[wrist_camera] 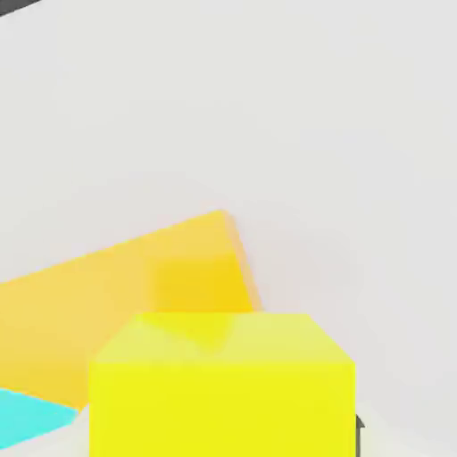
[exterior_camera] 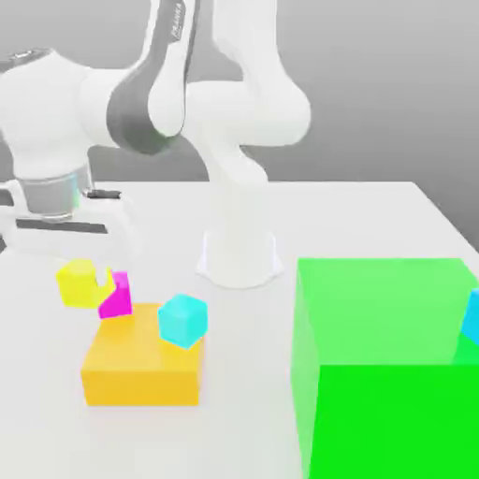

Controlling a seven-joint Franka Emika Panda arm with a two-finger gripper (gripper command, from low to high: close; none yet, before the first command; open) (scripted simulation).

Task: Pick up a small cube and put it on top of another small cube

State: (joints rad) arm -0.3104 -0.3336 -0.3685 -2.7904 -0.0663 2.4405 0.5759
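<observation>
I see the yellow cube (exterior_camera: 77, 282) at the middle left of the exterior view, small, plain, bright, slightly tilted. Its right face touches or overlaps the magenta cube (exterior_camera: 117, 297), which appears just lower right, similar in size, tilted. Neither rests on the table.

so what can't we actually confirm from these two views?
- Jaws: in the exterior view the hand hides them above the yellow cube; whether they touch it can't be seen.
- Magenta cube: exterior view, partly hidden by the yellow cube; whether the two touch is unclear.
- Yellow cube: hand view, cut off by the frame edge.
- Second cyan piece: exterior view, cut off at the right edge on top of the green cube.
</observation>
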